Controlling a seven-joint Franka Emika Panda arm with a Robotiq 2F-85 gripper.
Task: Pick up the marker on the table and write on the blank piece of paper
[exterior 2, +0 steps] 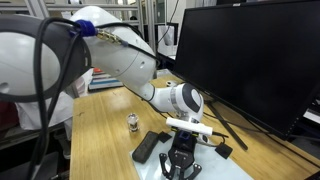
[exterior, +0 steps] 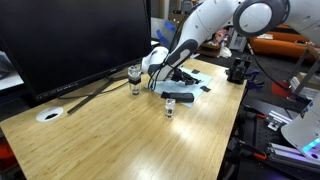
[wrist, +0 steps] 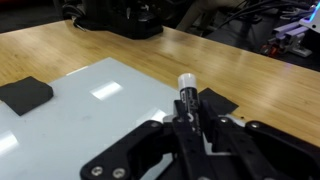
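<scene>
In an exterior view the gripper (exterior: 172, 86) hangs low over the paper (exterior: 205, 73) on the table (exterior: 120, 140). In an exterior view it (exterior 2: 180, 160) sits just beside a black eraser (exterior 2: 147, 147). The wrist view shows the fingers (wrist: 165, 135) clenched on the marker (wrist: 186, 90), which is held upright over the sheet (wrist: 90, 120). No ink shows there, but I judge the pick-up done and the marker's release about to come.

Even overhead room light is filling both exterior views, bright. Ceiling lamps are glaring as white patches off the paper (wrist: 90, 120) in wrist view. Table (exterior: 130, 140) is carrying a soft sheen, with faint shadows lying under the arm. Monitor (exterior 2: 250, 60) is reading flat black. Gripper (wrist: 187, 118) is blurring close to the lens, and the far background is going soft
</scene>
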